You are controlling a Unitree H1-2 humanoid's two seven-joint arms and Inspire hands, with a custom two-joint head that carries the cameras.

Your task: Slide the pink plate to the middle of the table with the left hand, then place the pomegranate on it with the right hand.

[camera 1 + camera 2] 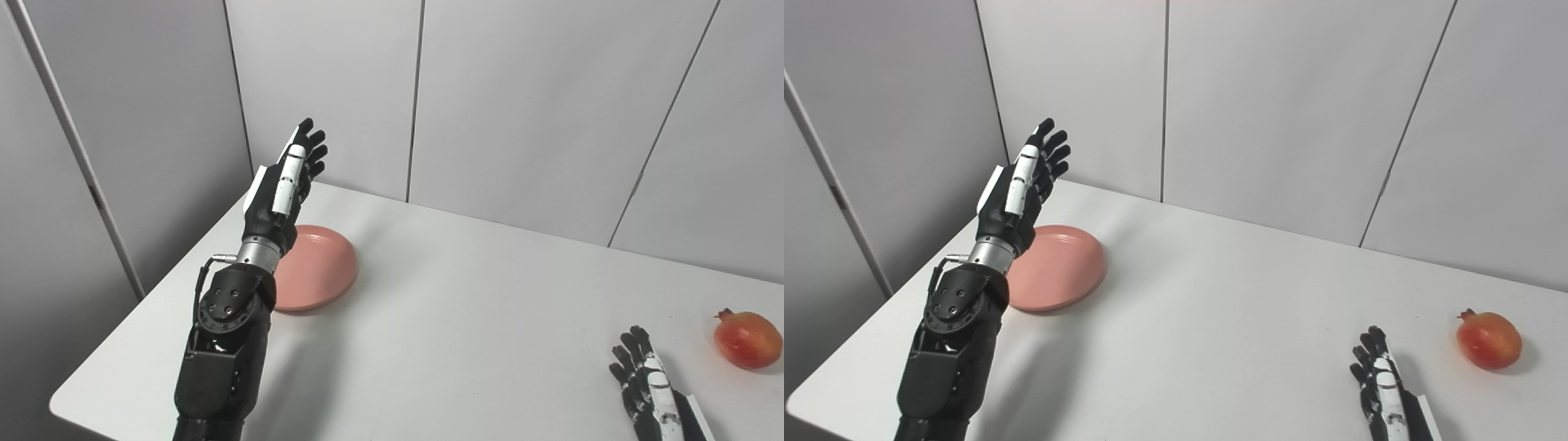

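The pink plate point(318, 267) lies on the white table point(465, 318) at the left, near the far left corner. My left hand point(288, 180) is raised above the plate's left rim, fingers straight and apart, holding nothing. The forearm hides the plate's left edge. The pomegranate point(746, 339), red-orange, sits at the table's right side. My right hand point(643, 380) rests low at the bottom right, fingers spread and empty, a short way left of the pomegranate. The same scene shows in the right eye view, with the plate point(1056, 267) and the pomegranate point(1488, 340).
Grey wall panels point(520, 104) stand close behind the table's far edge. The table's left edge and front left corner point(61, 401) are near my left arm.
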